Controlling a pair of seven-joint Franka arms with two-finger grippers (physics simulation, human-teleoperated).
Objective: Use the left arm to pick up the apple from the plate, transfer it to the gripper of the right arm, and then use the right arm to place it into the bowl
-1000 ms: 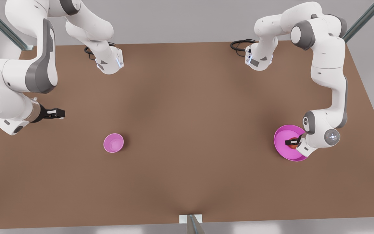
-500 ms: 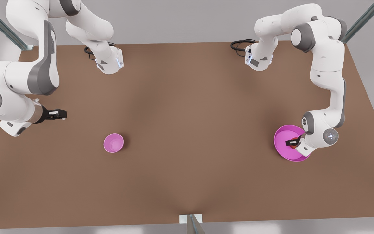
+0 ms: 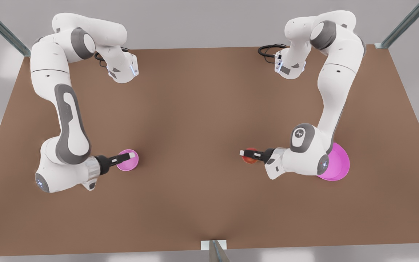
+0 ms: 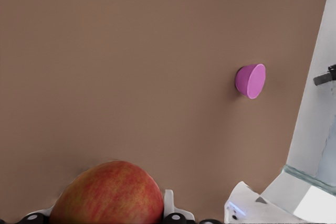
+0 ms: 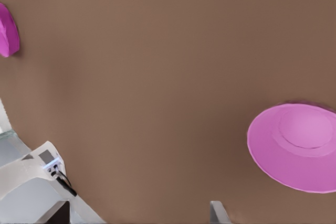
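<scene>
The red-yellow apple (image 3: pixel 250 158) (image 4: pixel 107 195) hangs above the bare table with my left gripper (image 3: pixel 246 154) shut on it; its fingers (image 4: pixel 169 209) press both sides. This arm reaches in from the front view's right, and the pink plate (image 3: pixel 341 163) (image 5: pixel 299 153) behind it holds nothing. The small pink bowl (image 3: pixel 126 164) (image 4: pixel 250 81) (image 5: pixel 7 30) stands left of centre in the front view. My right gripper (image 3: pixel 132 155) hovers over the bowl's rim, open, with one fingertip (image 5: pixel 217 212) showing. A wide stretch of table separates the two grippers.
The brown table (image 3: pixel 195 109) lies bare between bowl and plate. Both arm bases (image 3: pixel 122 71) (image 3: pixel 289 67) with black cables stand at the far edge. A metal post (image 3: pixel 215 251) rises at the near edge's middle.
My left gripper lifted the apple off the plate and carried it toward the table's middle. My right arm swung from the front view's left edge to above the bowl.
</scene>
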